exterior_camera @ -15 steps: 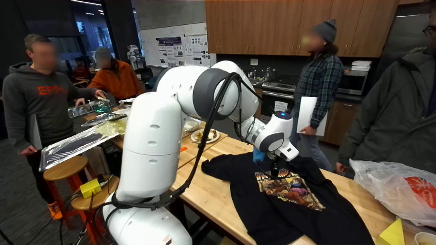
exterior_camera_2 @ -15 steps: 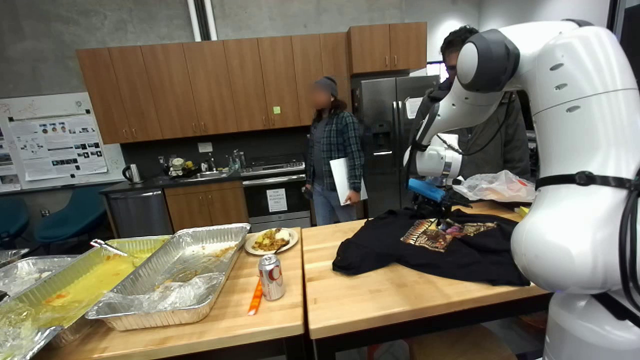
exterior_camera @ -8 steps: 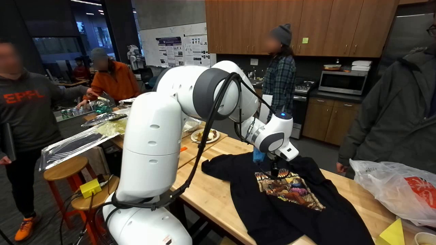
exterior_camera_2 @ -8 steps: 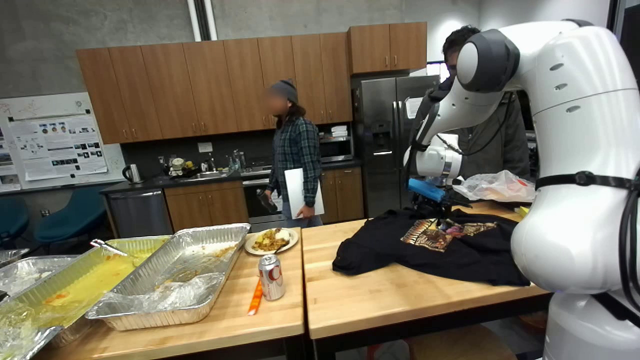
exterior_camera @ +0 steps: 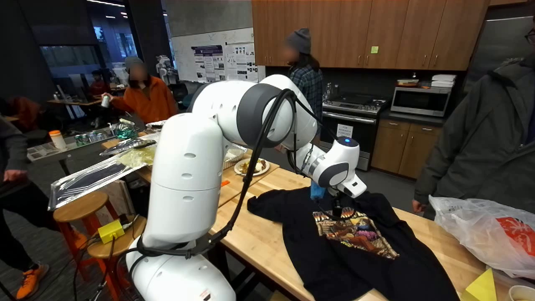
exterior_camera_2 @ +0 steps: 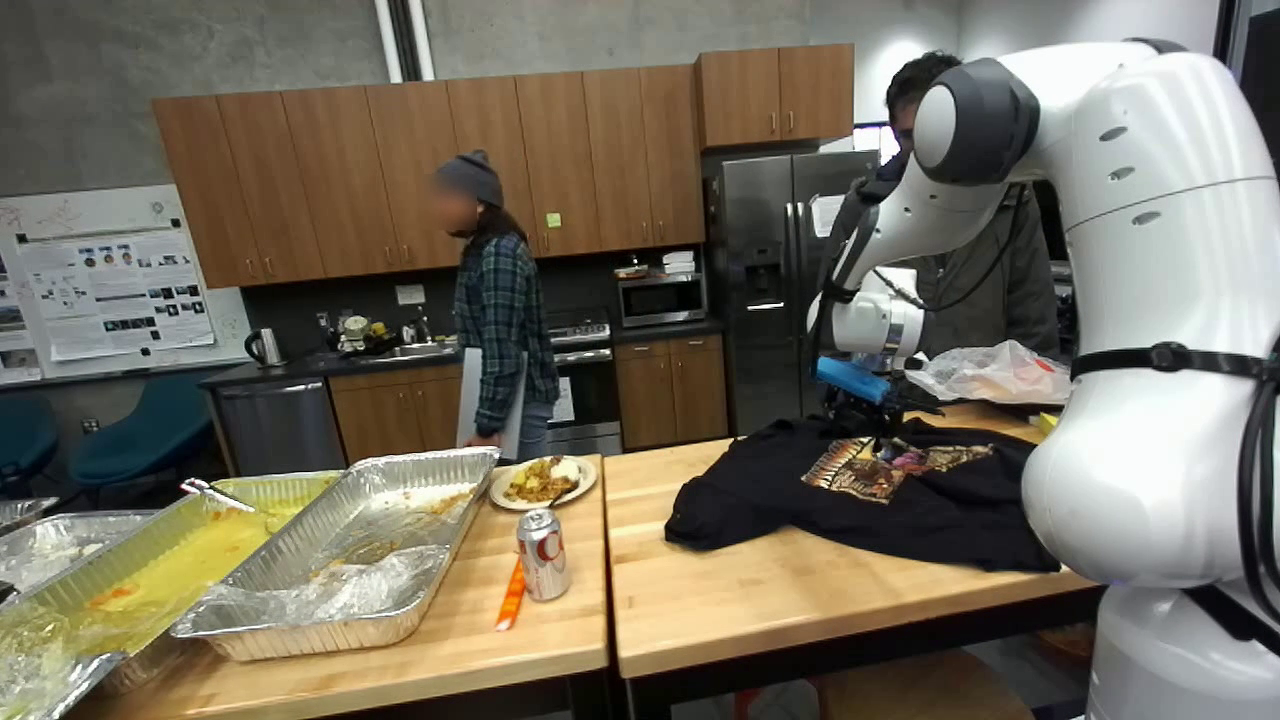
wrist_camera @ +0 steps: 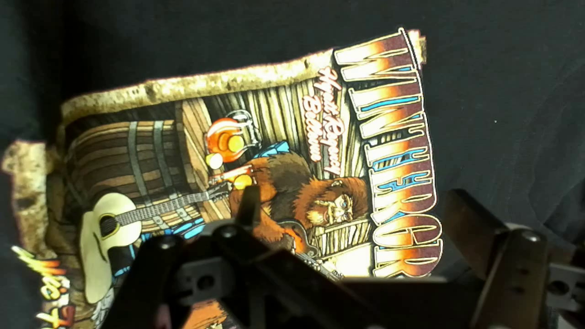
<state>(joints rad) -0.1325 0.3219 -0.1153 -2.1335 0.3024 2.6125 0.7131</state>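
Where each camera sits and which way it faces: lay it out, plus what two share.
In an exterior view: close by the white arm, which looms in front, looking over the shirt toward the cabinets.
In an exterior view: beside the tables, facing the fridge and cabinets; foil trays lower left, the arm at right.
Wrist view: mounted behind the fingers, which show apart at the bottom, looking down at the shirt's print.
Shared in both exterior views: arm, shirt, plate.

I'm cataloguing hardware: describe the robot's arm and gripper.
The arm is white and rounded, with dark grey joint sections, black cables strapped along it and a small blue light near its end. The gripper is black with angular, linked fingers; a blue piece sits above it.
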